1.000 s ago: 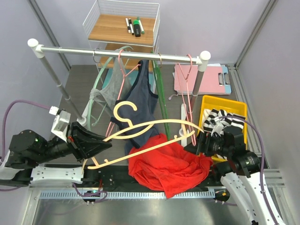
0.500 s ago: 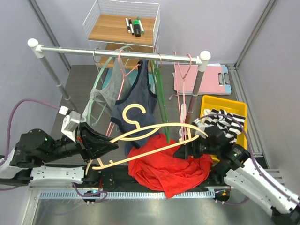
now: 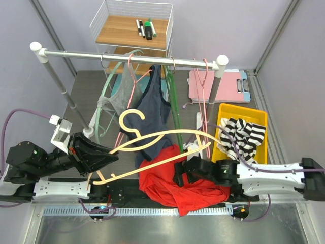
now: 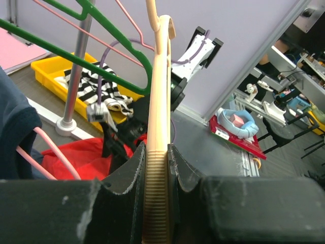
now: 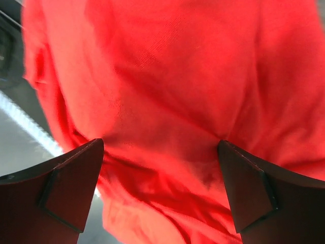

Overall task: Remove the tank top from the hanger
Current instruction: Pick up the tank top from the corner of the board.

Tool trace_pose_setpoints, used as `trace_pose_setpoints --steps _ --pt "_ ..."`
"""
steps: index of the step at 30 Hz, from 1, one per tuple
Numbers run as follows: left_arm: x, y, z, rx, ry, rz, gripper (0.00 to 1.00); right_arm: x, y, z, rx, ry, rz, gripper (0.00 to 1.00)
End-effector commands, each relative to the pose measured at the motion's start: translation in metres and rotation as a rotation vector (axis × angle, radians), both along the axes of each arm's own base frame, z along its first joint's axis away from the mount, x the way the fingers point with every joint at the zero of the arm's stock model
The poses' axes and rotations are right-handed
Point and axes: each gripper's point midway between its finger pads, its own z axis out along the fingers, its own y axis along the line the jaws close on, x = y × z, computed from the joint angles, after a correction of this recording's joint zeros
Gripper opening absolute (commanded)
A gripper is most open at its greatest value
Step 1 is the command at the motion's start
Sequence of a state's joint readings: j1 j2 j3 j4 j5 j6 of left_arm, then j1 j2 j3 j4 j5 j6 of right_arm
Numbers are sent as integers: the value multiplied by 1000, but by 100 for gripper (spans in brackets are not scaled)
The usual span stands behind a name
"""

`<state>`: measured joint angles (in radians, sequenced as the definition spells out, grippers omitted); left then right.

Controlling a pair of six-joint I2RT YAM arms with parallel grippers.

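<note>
The left end effector (image 4: pixel 156 152) clenched the hanger (image 4: pixel 160 76). The right end effector (image 5: pixel 160 145) stood spread wide, empty, just over the red top (image 3: pixel 172 187).

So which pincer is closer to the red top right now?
Right. The right pincer is open right over the red top, with fabric filling its view. The left pincer sits off to the top's left, clamped on the hanger.
</note>
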<state>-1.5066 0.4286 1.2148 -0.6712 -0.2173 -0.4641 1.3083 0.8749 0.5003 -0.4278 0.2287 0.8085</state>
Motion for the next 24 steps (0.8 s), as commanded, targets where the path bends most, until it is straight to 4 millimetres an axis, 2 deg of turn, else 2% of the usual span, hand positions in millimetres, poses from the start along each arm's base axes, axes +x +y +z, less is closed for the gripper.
trace_pose_setpoints --steps 1,3,7,9,12,13,15,16,17,20,22,23,24 --pt "2 6 12 -56 13 16 0 11 30 3 -3 -120 -46 100" --pt "2 8 14 -59 11 14 0 8 36 -5 -10 -118 -37 100" --pt "2 11 15 -63 9 17 0 8 30 -25 -61 -106 -56 99" --pt "3 13 15 -63 10 20 0 9 26 -34 -81 -106 -62 93" --pt "3 14 13 -60 11 25 0 8 24 -36 -37 -106 -71 71" --pt "3 14 13 -60 11 25 0 8 24 -35 -23 -105 -77 57" --pt "3 13 13 -59 12 23 0 9 21 -28 19 -111 -89 44" --pt "3 13 13 -59 12 23 0 9 20 -25 32 -111 -93 33" --pt "3 13 13 -58 12 23 0 10 17 -23 41 -114 -97 29" --pt "3 14 13 -60 14 25 0 12 12 -1 101 -129 -118 8" --pt "4 14 14 -63 14 28 0 15 8 21 163 -143 -140 1" --pt "4 14 14 -63 14 28 0 15 4 27 162 -148 -146 1" --pt "4 15 14 -63 14 29 0 17 1 43 208 -160 -156 1"
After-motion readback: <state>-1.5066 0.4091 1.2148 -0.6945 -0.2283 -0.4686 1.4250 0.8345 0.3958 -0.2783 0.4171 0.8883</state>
